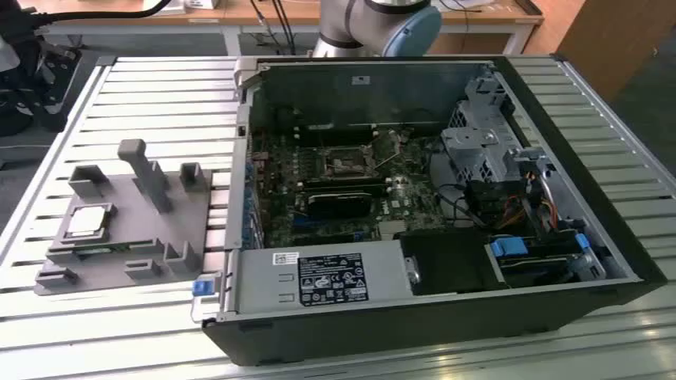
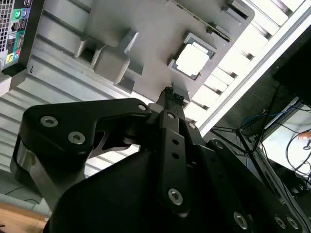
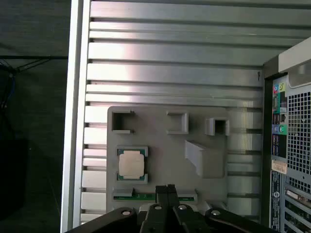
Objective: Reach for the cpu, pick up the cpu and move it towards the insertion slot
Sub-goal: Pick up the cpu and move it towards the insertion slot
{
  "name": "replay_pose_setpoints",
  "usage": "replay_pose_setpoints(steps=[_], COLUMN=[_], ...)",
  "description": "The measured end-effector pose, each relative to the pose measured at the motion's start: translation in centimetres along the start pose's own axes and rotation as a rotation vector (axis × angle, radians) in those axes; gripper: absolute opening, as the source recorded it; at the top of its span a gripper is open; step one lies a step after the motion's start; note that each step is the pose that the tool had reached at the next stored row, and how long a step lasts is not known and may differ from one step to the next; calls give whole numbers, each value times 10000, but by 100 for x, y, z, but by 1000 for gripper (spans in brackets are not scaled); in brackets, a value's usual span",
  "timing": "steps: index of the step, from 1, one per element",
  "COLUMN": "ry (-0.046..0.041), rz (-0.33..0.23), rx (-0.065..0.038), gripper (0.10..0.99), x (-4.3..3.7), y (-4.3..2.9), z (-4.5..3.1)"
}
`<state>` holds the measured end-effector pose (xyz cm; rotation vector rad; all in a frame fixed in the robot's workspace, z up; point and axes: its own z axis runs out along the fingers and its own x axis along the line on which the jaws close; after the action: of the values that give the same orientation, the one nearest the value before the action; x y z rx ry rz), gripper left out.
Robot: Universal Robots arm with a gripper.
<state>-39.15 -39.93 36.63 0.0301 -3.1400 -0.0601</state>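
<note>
The cpu (image 1: pixel 88 220) lies flat with its metal top up in a square recess of the grey fixture (image 1: pixel 138 231). The recess likely keeps it squared and open to a grasp from above. In the first wrist view the claw (image 3: pixel 165 187) hangs over the fixture's edge by the green memory stick (image 3: pixel 134 196). It is near the cpu but clear of it, fingers pressed together and holding nothing. The insertion slot (image 1: pixel 346 165) faces upward on the board inside the opened computer case (image 1: pixel 591 261), well apart, across the slatted desk (image 1: pixel 158 95).
</note>
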Motion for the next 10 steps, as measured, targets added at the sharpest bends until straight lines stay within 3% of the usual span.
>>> replay_pose_setpoints(steps=[10], ry=[2], rz=[0], rx=[1], gripper=[106], x=[2], y=[0], z=[-1])
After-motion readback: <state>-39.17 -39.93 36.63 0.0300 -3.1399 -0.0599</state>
